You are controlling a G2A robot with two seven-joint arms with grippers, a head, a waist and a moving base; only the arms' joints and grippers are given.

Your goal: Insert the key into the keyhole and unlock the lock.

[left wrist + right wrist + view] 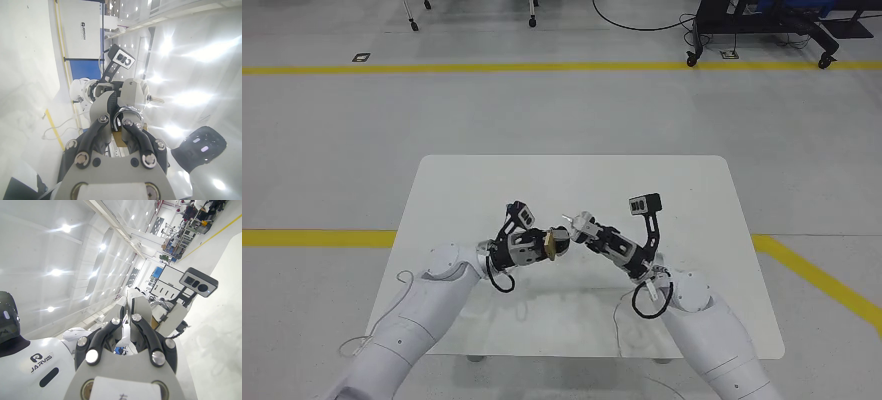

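Note:
Both arms meet above the middle of the white table (662,180). My left gripper (542,245) (118,117) is shut on a brass padlock (554,243), whose silver shackle (128,111) curves over the brass body (121,141) between the fingers. My right gripper (582,226) (129,300) faces it, shut on a small silver key (568,218). In the left wrist view the key's blade (156,100) sticks out sideways past the right fingers, free of the lock. The right wrist view shows the shackle (159,303) just beyond the fingers; the keyhole is hidden.
Each arm's wrist camera bracket (646,205) (521,213) rises close beside the two grippers. Yellow floor lines (542,68) run around the table, and wheeled carts (762,25) stand far behind it.

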